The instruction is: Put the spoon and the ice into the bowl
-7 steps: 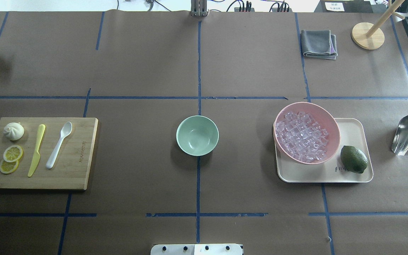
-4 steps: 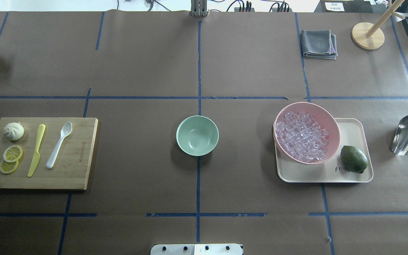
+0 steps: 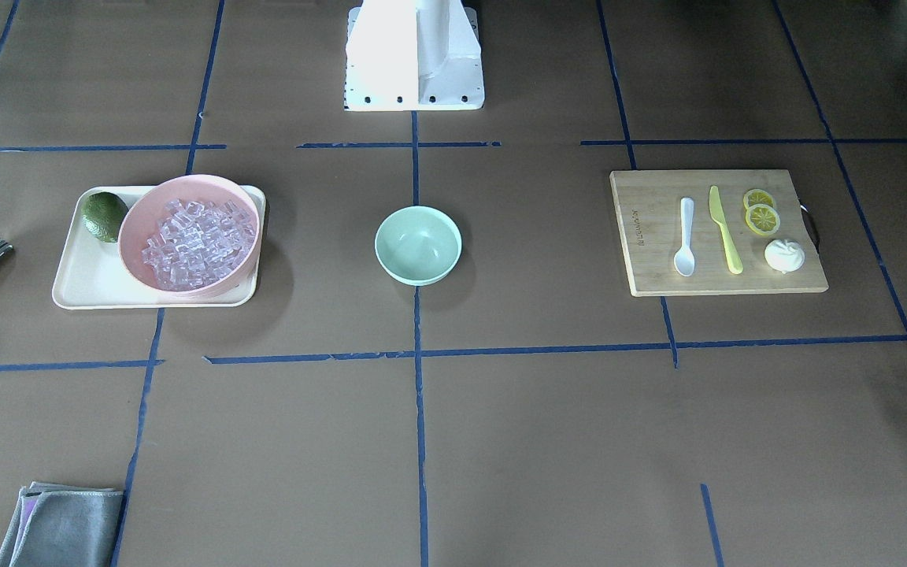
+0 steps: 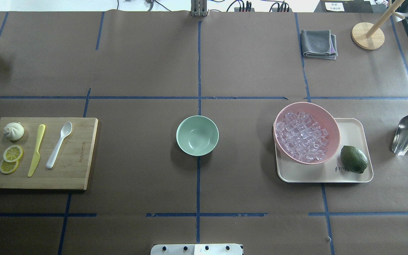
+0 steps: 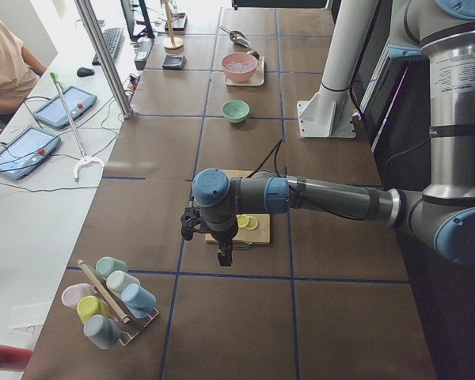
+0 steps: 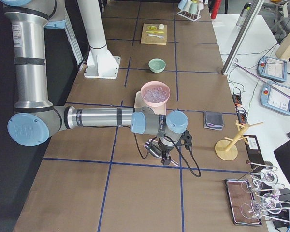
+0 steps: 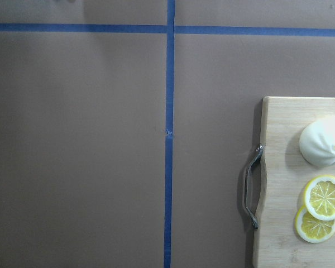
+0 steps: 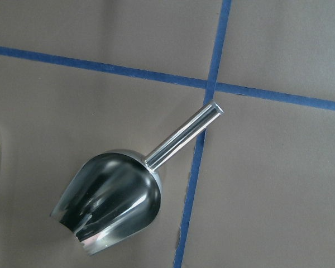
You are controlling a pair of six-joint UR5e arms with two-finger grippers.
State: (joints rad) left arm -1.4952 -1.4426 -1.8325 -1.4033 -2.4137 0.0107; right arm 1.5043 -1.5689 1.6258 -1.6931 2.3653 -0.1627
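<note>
The small white plastic spoon (image 4: 59,144) lies flat on the rectangular bamboo cutting board (image 4: 80,170), on the robot's left side of the bench. It is just beside the yellow-green plastic knife (image 4: 36,150) and apart from it. The clear, glassy ice cubes (image 4: 302,136) fill the wide pink bowl (image 4: 326,118), which stands on the cream tray (image 4: 352,127). The small round mint-green bowl (image 4: 197,135) stands empty at the bench centre, well apart from both.

The left tool (image 5: 224,255) hangs above the handle end of the board. The right tool (image 6: 165,159) hangs above the polished steel scoop (image 8: 111,201). Each appears only in a side view, so I cannot tell how far either is open. Neither appears to hold anything.

Probable faults:
- Spoon grasp: the spoon is thin and lies flat. A descent that is too shallow likely closes on nothing. A descent off to one side may catch the knife or skid the spoon along the board.
- Scoop grasp: the round, polished handle may roll in the grip and tip the load.
- Scooping: a push into the ice may slide the pink bowl across the tray.
- Transfer: the cubes look slick and may spill on the way to the mint-green bowl.
- Release: the mint-green bowl looks light, and contact at its rim may shift or tip it.
</note>
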